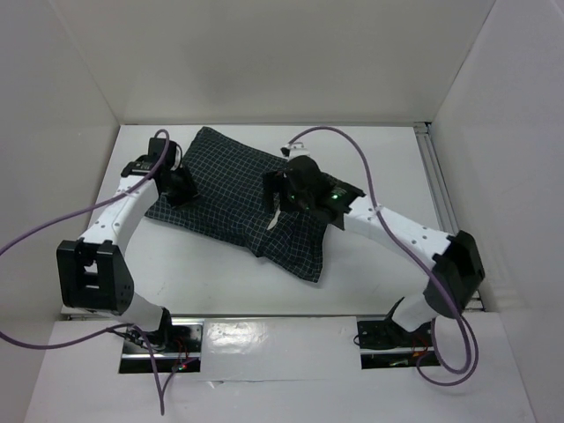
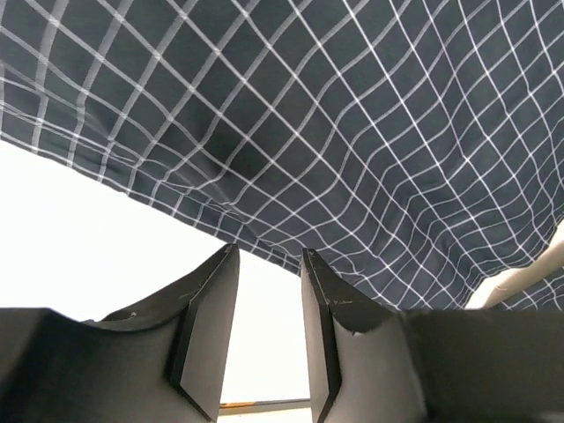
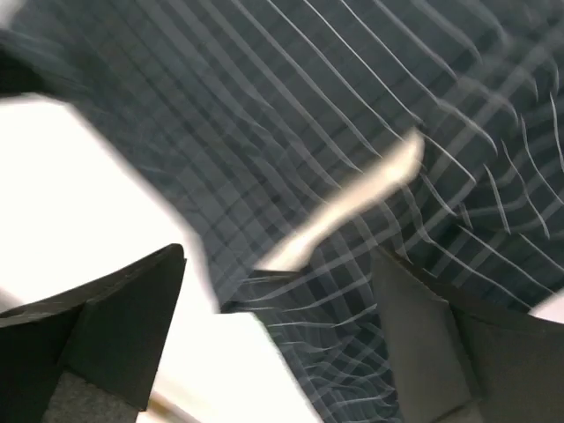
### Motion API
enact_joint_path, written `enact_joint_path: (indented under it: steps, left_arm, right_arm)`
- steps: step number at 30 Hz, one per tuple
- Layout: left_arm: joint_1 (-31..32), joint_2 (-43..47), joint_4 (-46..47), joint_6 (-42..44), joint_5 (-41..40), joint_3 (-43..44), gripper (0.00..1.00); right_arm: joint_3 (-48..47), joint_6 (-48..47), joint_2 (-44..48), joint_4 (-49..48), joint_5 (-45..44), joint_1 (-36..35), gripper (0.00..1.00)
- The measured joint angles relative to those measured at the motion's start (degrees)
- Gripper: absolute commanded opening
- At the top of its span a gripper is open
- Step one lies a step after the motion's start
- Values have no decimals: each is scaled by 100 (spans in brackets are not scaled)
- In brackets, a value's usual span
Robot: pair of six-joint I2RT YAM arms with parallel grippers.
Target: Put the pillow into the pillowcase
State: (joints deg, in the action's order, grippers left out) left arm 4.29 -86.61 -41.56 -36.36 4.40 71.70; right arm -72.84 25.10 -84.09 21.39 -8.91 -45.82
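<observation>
From above, the pillowcase is seen spread on the white table, with the left gripper at its left edge and the right gripper over its middle. At the left wrist, the fingers are shown narrowly parted at the cloth's edge, nothing held. At the right wrist, blurred, the jaws are spread wide and empty, and a cream strip of pillow is exposed amid the checks.

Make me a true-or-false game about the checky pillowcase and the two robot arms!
1. The pillowcase is dark with a white grid. True.
2. The right tool is squeezed shut. False: its jaws stand wide apart.
3. The whole pillow lies out on the table beside the pillowcase. False: only a blurry cream strip, likely the pillow, peeks out of the cloth.
4. The left tool has nothing between its fingers. True.
</observation>
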Motion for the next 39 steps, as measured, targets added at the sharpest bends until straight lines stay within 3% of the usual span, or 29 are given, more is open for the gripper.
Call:
enact_joint_path:
  steps: [4,8,9,10,23,27,28,30,31,32,33,35,39]
  left_arm:
    - [-103,118,9,9,35,-52,47]
    - [-111,127,31,17,68,-63,47]
    - [-111,129,44,22,79,-76,47]
    - [-111,129,46,26,81,-85,47]
    - [-240,151,201,33,96,-317,47]
    - [-358,151,264,28,81,-472,62]
    - [-411,151,293,28,87,-516,72]
    - [-496,131,319,28,125,-575,78]
    - [-533,118,332,26,140,-581,80]
    - [-555,92,356,22,160,-581,81]
    - [-560,74,385,22,170,-581,81]
    - [-586,24,446,13,175,-601,81]
    - [-833,151,699,-131,162,-1001,82]
  right_arm:
    - [-26,79,-872,485,-549,-17,93]
    - [-24,109,-1488,704,-789,-17,36]
    - [-22,136,-1528,710,-826,-17,10]
    - [-22,162,-1526,708,-859,-17,3]
    - [-289,199,-741,435,-498,-129,0]
    - [-501,74,-1172,109,-225,-129,0]
    - [-562,59,-1360,68,-168,-129,0]
    - [-671,31,-1720,42,-103,-129,23]
    - [-704,24,-1873,48,-94,-129,42]
    - [-713,11,-1978,70,-107,-129,77]
    - [-713,9,-2011,140,-160,-129,87]
    - [-680,-52,-1919,256,-369,-129,100]
    - [-72,-44,-723,328,-754,-7,100]
